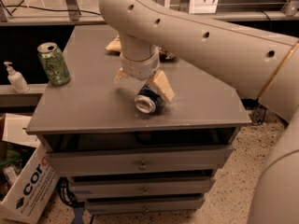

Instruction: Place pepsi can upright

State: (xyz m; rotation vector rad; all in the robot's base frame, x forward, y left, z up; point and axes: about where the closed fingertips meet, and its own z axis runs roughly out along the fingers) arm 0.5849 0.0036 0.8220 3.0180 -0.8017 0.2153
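Observation:
The pepsi can is dark blue and lies on its side on the grey cabinet top, near the front edge, its silver end facing the camera. My gripper hangs from the big white arm just above and behind the can. It is open. Its tan right finger touches or nearly touches the can's upper right side. The left finger stands apart from the can to the left. The can's logo is hidden.
A green can with a silver top stands upright at the cabinet's left edge. A snack bag lies at the back, mostly behind the arm. A soap dispenser and a cardboard box are left of the cabinet.

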